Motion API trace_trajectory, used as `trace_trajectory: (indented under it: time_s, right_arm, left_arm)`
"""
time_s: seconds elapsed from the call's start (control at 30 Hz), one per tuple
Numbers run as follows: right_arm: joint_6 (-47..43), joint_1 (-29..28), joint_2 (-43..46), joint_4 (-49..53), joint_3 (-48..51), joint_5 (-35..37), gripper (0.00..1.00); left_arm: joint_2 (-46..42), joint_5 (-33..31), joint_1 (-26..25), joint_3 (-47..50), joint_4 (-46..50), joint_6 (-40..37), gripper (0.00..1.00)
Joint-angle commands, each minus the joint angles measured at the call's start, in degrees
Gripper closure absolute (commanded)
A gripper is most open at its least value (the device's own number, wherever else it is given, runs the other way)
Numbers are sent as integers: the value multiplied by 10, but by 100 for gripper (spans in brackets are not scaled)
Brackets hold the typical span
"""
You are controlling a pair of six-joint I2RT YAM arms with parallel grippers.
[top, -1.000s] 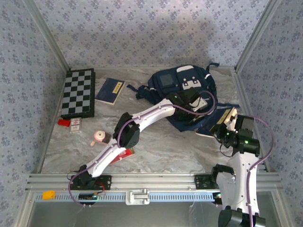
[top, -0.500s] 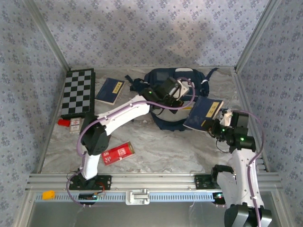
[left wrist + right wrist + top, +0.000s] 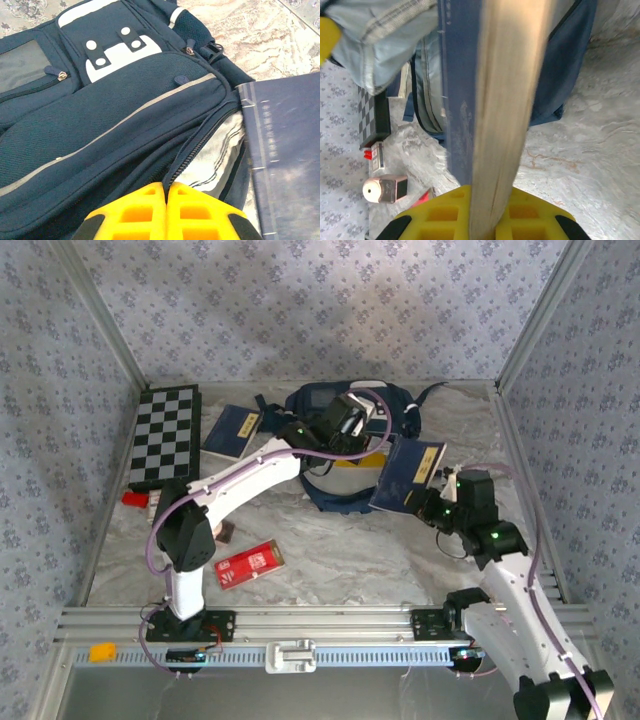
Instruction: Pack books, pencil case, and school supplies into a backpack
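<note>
The navy backpack (image 3: 330,400) lies at the back middle of the table. My left gripper (image 3: 362,456) is shut on the zipper edge of its opening, seen up close as the left gripper (image 3: 167,189) pinching the fabric, with pale lining (image 3: 220,155) showing in the gap. My right gripper (image 3: 435,506) is shut on a navy book (image 3: 405,472), held tilted just right of the opening. From the right wrist the book (image 3: 462,100) stands edge-on between the right gripper (image 3: 485,202). A second navy book (image 3: 233,430) lies by the board. The red pencil case (image 3: 250,563) lies near the front left.
A chequered board (image 3: 165,435) lies at the back left. Below it sit a tiny red block (image 3: 133,498) and a small box (image 3: 158,502). A sharpener (image 3: 384,189) stands on the marble top. Metal frame rails and patterned walls close in all sides.
My left arm pulled the backpack's opening back and to the left. My right gripper carried the navy book left and slightly back, up beside the opening.
</note>
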State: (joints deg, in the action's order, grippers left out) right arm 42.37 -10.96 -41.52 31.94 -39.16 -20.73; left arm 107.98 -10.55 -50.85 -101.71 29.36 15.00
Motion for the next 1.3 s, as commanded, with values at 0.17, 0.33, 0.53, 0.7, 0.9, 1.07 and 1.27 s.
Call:
trace_trajectory:
  time_s: [0.17, 0.33, 0.53, 0.7, 0.9, 1.07, 1.27]
  right_arm:
    - [-20, 1, 15, 132, -56, 94, 100]
    - [-8, -34, -39, 76, -47, 28, 100]
    - [12, -78, -120, -123, -36, -43, 100]
    - [16, -85, -220, -223, -48, -34, 100]
    - [7, -100, -360, -317, -75, -41, 96]
    - [-27, -80, -432, -320, -96, -9, 85]
    - [-58, -73, -441, -233, -123, 23, 60]
  left_arm:
    - [-40, 6, 7, -25, -58, 15, 100]
    - [-66, 6, 7, -6, -75, 15, 100]
    - [-116, 55, 7, 49, -135, 6, 100]
    - [-141, 74, 7, 75, -157, -5, 100]
    - [-150, 72, 8, 71, -135, -12, 100]
    - [-165, 67, 10, 93, -145, -10, 100]
    - [-168, 65, 14, 99, -137, -17, 100]
